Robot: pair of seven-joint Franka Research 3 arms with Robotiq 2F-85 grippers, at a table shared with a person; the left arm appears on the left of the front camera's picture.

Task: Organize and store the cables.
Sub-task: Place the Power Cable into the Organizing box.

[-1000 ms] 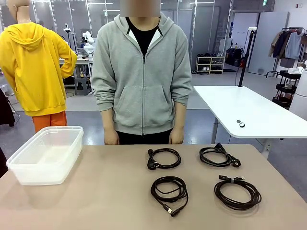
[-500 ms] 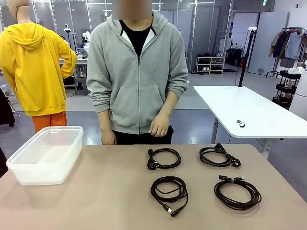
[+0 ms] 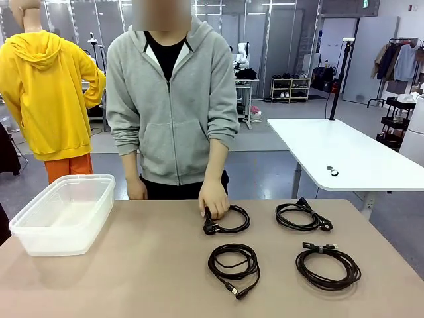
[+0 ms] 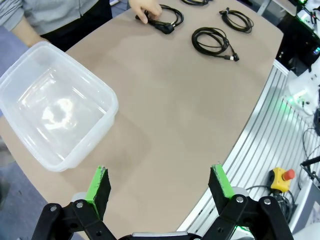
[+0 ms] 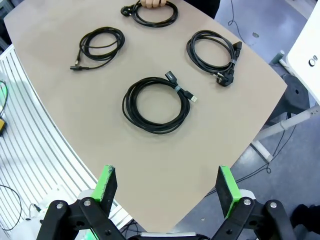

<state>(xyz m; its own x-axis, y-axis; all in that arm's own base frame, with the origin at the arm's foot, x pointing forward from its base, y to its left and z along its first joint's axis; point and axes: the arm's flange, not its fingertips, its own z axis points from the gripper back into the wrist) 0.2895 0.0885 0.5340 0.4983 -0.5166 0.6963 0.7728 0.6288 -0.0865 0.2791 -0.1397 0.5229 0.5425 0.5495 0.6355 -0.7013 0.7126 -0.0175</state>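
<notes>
Four black cables lie coiled on the tan counter [image 3: 132, 278], set out as two rows of two on its right half, none touching another. The person stands at the far edge in a grey zipped hoodie and leans in with one hand [image 3: 213, 202] down on the far left cable [image 3: 232, 227]. The fingers close over the left side of its loop, just above the plug end, and the loop lies flat on the counter. The far right cable [image 3: 291, 218] lies well apart from it, its chunky plug pointing to the right. In the row nearer the robot, the near left cable [image 3: 254, 264] has a small connector sticking out toward the front edge. The near right cable [image 3: 351, 270] is the largest loop, bound with a small tie at its far side. A clear plastic tub [image 3: 59, 238] sits at the counter's left end, well away from all four cables. The person's other arm hangs just behind the tub's far corner. The left tool [image 4: 159, 172] hangs above the counter's near edge beside the tub, its green pads spread wide and holding nothing. The right tool [image 5: 165, 172] hangs over the near right corner, its jaws equally wide and empty.
</notes>
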